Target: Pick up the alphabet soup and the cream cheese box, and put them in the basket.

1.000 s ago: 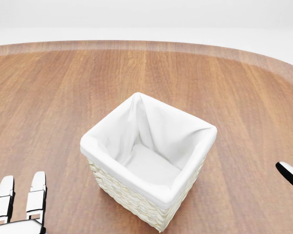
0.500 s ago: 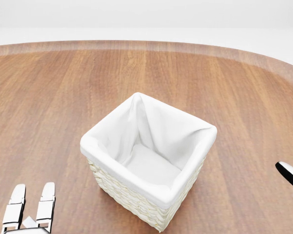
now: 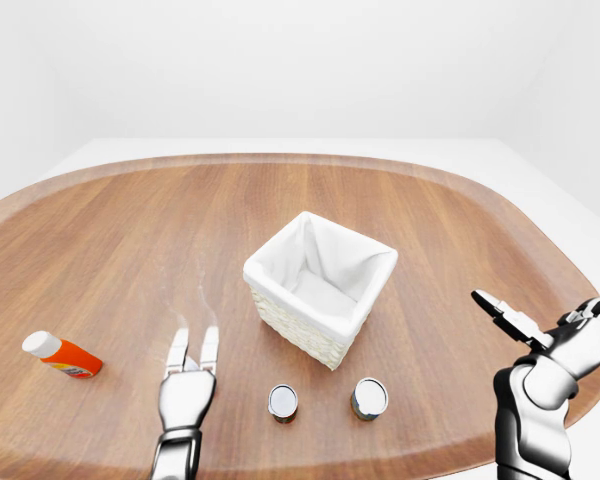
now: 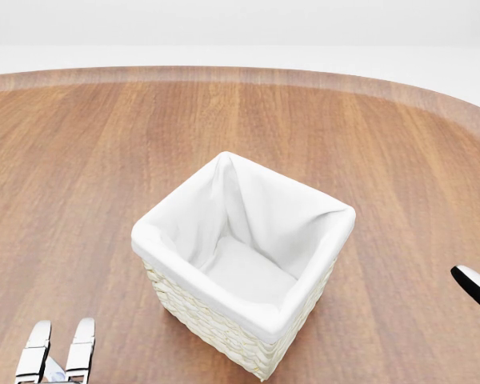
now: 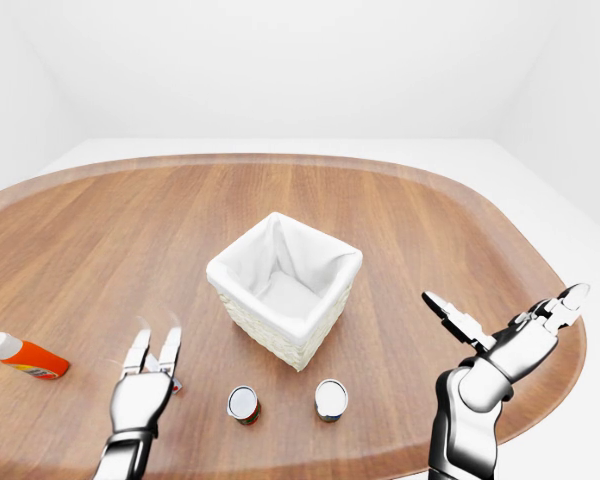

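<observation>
- Left-eye view: basket (image 3: pixel 320 287) with white cloth lining sits near the middle of the wooden tabletop (image 3: pixel 100 240); nothing lies inside it.
- Two upright cans stand just below the basket in this view: one (image 3: pixel 282 402) at left, one (image 3: pixel 369 398) at right. Labels are hidden from above, so which is the alphabet soup cannot be told.
- Cream cheese box: likely the small white-and-blue box under the left hand's fingers.
- Left hand (image 3: pixel 192 358) hovers low over the tabletop, left of the left-hand can, fingers straight and spread, holding nothing.
- Right hand (image 5: pixel 500 335) is raised off the right side, fingers splayed, holding nothing.
- Step in hand, as judged: reach for the small box under the left hand. Best to lower the left hand and close around the box without tipping it or knocking its neighbour.
- Count: one basket, two cans, one small box, one orange bottle with white cap (image 3: pixel 63 355) lying well apart at far left, two hands.
</observation>
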Tool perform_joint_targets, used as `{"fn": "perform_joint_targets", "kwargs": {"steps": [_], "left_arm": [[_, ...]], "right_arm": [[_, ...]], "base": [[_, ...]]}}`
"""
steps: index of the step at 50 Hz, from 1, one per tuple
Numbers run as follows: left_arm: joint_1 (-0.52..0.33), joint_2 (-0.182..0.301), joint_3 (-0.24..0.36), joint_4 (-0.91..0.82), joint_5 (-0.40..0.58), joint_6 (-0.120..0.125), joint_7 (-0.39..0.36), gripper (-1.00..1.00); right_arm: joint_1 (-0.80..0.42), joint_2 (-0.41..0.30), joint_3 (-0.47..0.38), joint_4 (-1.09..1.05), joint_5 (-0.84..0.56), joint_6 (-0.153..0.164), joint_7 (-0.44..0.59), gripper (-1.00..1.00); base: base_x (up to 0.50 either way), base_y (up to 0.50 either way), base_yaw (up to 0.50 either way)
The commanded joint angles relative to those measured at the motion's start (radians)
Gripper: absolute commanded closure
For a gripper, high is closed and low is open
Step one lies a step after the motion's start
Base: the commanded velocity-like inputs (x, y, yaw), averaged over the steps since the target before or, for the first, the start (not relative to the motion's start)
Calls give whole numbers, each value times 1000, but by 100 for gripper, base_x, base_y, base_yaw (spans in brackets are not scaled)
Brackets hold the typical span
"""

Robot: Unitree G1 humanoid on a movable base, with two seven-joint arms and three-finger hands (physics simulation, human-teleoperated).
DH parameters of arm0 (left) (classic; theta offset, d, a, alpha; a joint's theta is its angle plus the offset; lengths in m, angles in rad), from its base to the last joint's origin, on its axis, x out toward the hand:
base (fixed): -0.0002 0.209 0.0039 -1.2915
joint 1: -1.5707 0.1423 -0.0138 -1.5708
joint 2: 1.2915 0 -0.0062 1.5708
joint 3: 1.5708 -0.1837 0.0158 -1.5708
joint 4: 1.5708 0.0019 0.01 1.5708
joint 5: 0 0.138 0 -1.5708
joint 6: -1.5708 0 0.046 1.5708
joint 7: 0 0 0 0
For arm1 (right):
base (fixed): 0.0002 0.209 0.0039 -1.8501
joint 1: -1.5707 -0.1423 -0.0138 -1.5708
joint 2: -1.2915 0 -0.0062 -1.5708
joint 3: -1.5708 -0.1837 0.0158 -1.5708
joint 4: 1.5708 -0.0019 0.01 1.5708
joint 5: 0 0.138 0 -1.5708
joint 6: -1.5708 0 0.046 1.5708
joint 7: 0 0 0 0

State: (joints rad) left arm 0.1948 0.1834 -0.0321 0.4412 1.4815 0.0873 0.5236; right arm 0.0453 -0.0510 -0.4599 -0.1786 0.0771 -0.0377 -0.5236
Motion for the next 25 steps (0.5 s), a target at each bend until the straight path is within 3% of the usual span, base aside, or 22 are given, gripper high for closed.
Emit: {"fn": "perform_joint_targets", "kwargs": {"steps": [1, 11, 17, 25], "left_arm": [[-47, 15, -9, 112, -53, 0, 0, -100], [-90, 25, -20, 209, -90, 0, 0, -100], [-158, 29, -32, 342, -126, 0, 0, -100], [-175, 34, -49, 367, -152, 0, 0, -100]], "right_arm": [[1, 0, 0, -4, -1, 4, 0, -100], [0, 0, 0, -3, -2, 3, 0, -100], [-2, -1, 0, 11, -2, -9, 0, -100], [-1, 0, 2, -3, -4, 5, 0, -100]], "base": [[0, 0, 0], [0, 0, 0], [0, 0, 0], [0, 0, 0]]}}
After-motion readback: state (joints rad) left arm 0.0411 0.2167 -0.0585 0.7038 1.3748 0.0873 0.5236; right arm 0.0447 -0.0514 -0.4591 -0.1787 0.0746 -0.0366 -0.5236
